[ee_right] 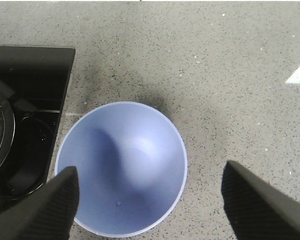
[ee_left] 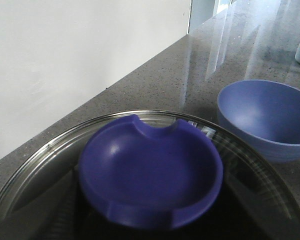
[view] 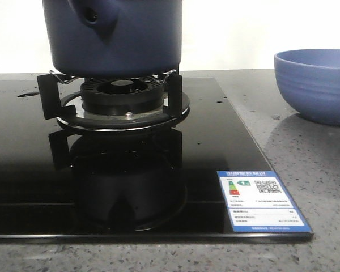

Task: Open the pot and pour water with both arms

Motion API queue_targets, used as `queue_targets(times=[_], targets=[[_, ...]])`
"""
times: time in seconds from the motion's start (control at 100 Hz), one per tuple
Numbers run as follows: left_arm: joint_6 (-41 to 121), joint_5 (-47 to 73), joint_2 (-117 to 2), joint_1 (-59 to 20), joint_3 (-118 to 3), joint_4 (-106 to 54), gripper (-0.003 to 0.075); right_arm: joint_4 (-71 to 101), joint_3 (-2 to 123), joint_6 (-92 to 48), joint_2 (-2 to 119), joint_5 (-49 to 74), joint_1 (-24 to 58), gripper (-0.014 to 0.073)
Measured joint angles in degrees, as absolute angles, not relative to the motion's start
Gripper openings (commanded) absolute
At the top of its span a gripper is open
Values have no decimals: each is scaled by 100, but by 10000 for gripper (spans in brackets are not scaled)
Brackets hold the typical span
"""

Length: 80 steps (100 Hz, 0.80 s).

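The dark navy pot (view: 116,34) stands on the burner support, its handle stub (view: 93,17) with the round hole pointing toward the front camera; its top is cut off in the front view. In the left wrist view a glass lid (ee_left: 50,160) with a round blue knob (ee_left: 150,170) fills the picture. My left gripper (ee_left: 150,222) is right at the knob, with dark fingers barely showing on either side. My right gripper (ee_right: 150,200) hangs open above a periwinkle bowl (ee_right: 121,170), which also shows as the bowl (view: 317,85) and the bowl (ee_left: 265,117). A few drops of water show on the cooktop.
The burner (view: 122,93) sits on a black glass cooktop (view: 22,170) with a blue energy label (view: 260,198) at its front right corner. Grey speckled countertop (view: 317,170) surrounds it. The cooktop's edge (ee_right: 65,100) lies close beside the bowl. A white wall stands behind.
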State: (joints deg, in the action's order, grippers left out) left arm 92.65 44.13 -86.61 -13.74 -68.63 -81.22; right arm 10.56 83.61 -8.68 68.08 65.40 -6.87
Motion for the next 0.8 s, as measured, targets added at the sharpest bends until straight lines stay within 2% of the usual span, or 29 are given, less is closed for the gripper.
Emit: queue_targets(times=[0.18,0.28,0.46,0.7,0.76,0.8], targets=[[9187,4425,-8661,-1374,-6863,-8058,542,1056,8361,-868,6808,6540,-687,532],[9187,4450,-8661,-1374,-6863,-8021,568,1056,8361,-868,6808,6540,-687,532],[9187,4602,-8444,-1207,-6863,-7996,568,1056,8361,-868,6808,6540,-687,532],[9011,4871,-7536,-556,-6863,-8110,564,1127,8361,-868,6808,6540,-687,531],[8886,4879,-7265,-349,-6863,-8110,541,1252,8361,-897,6808,6527,-687,500],[8770,4868,-7089,-208,-6863,-8110,498,1412,8361,-949,6808,6497,-687,465]])
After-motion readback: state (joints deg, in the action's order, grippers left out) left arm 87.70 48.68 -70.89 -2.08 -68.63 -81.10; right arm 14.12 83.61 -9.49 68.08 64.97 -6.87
